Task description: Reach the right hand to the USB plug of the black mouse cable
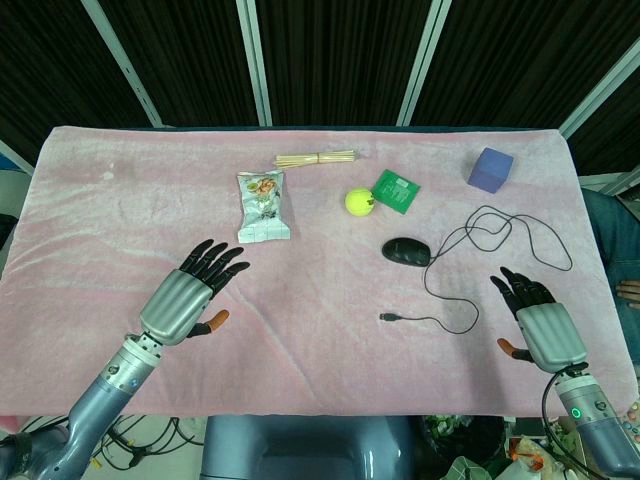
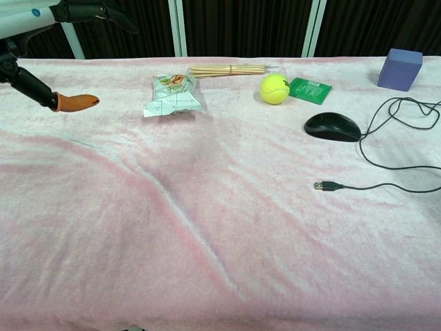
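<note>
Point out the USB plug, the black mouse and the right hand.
USB plug (image 2: 322,185): chest view, on the metal connector end.
black mouse (image 2: 333,126): chest view, on the middle of its shell.
right hand (image 1: 538,322): head view, on the back of the hand.

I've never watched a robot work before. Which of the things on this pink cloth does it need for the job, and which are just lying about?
Needed:
right hand, open, apart from the plug
silver USB plug
thin black cable
black computer mouse

Lying about:
yellow tennis ball
green packet
purple block
snack bag
wooden sticks
left hand
</note>
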`<state>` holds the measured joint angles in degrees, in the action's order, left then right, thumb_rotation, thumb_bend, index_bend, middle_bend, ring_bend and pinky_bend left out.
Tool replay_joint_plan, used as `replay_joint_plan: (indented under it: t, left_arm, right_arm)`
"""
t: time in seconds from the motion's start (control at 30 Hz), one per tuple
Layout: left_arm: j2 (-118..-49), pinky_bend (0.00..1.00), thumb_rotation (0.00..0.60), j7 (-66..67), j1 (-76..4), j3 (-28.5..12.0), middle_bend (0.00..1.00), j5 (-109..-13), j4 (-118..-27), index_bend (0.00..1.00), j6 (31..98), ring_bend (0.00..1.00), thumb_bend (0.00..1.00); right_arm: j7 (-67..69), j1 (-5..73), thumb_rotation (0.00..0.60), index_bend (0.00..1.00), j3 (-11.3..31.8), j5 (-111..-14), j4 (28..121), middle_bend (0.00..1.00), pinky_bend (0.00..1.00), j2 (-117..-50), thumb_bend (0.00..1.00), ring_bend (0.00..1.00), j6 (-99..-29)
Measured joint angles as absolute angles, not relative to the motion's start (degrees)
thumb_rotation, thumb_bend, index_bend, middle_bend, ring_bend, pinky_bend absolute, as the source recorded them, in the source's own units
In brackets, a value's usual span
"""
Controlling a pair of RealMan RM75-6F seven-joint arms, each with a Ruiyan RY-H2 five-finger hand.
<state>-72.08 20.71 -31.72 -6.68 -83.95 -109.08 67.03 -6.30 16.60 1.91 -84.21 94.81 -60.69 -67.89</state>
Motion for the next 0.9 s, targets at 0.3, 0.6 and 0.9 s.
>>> replay_joint_plan:
  t: [0.3,0.6,0.9]
  left_arm:
    - [-68.26,0.0,0.6,21.59,-29.53,-6.29,0.06,-84.16,-112.09,0.14,70.27,0.0,0.31]
    - [-58.81,0.0,0.6,18.65,-19.77,-2.98,0.05,-83.7,-114.65,0.14,80.03,0.0,0.31]
    - [-58.58,0.0,0.6,9.81,-15.94,-1.2,0.05,-83.22,-105.13,0.14,82.03,0.0,0.31]
  right_arm:
    - [-2.78,16.12,0.6,0.0,2.2,-82.45,99.37,0.0,0.15,-59.21,0.13,0.08,-67.74]
    - [-3.45,16.68,0.6,0.05,3.19,-77.64,105.65,0.0,0.15,-59.09,0.13,0.08,-66.08]
    - [-14.3,19.63,0.6,0.22,4.06,-72.27,106.48,0.0,0.15,-66.79,0.15,0.08,-63.67]
